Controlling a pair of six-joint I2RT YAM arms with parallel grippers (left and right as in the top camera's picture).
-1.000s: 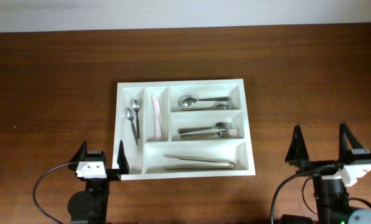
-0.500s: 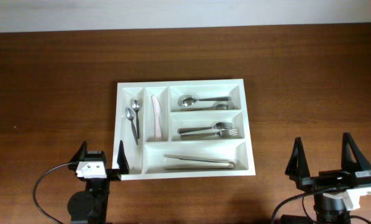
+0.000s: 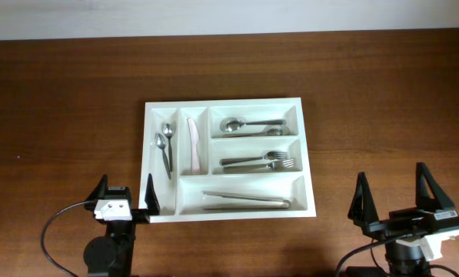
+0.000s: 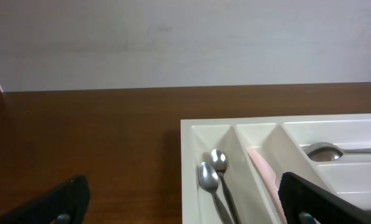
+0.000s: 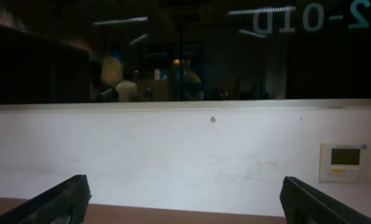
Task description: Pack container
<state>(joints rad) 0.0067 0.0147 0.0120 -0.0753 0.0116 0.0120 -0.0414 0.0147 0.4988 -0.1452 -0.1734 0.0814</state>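
My left end effector (image 3: 125,194) stands wide open and holds nothing. It sits at the near edge of the counter (image 3: 68,115), by the near left corner of the tray (image 3: 229,106). From above, one of its fingers (image 3: 150,192) overlaps that corner's rim, and I cannot tell whether it touches. From my left wrist the same finger hangs over the tray's left compartments, and the other finger is out over bare wood.

My right end effector (image 3: 394,201) is also spread fully and empty. It is near the counter's front edge, well apart from the tray and to its right. Its wrist camera sees a white wall (image 5: 185,155) and a strip of the counter between the two finger tips.

The one white tray lies flat in the middle of the counter, between my two arms and farther back. It has five compartments: two narrow ones on the left and three wide ones stacked on the right.

- Leftmost narrow slot: two small spoons (image 3: 165,144), side by side.
- Second narrow slot: one pale pink knife (image 3: 192,145).
- Far wide slot: what look like two large spoons (image 3: 237,125).
- Middle wide slot: forks (image 3: 261,161), two as far as I can tell.
- Near wide slot: long metal pieces (image 3: 246,201), probably two; their kind is too small to tell.
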